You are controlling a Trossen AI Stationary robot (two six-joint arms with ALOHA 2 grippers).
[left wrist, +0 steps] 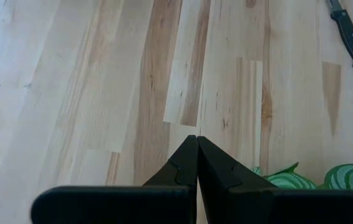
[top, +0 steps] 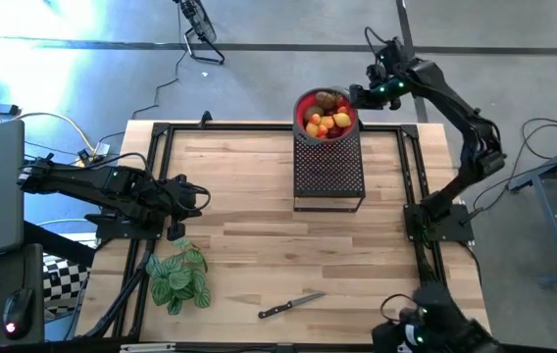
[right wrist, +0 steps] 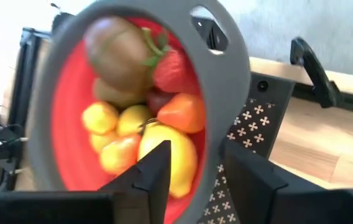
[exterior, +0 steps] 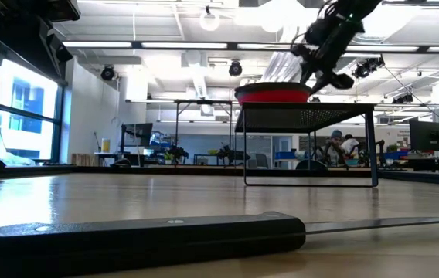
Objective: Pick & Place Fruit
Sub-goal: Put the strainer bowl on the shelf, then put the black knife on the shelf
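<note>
Fruit: piled in the red bowl; lower pieces covered by upper ones, total count not determinable; in the low view hidden entirely behind the bowl wall
Bowl, right wrist view: rim cut off by the picture's edge
Knife: low view, handle blurred and cut off at the edge; left wrist view, only the handle and the base of the blade seen
Leafy plant: cut off at the edge in the left wrist view
People beyond the table: too small to be told apart
</note>
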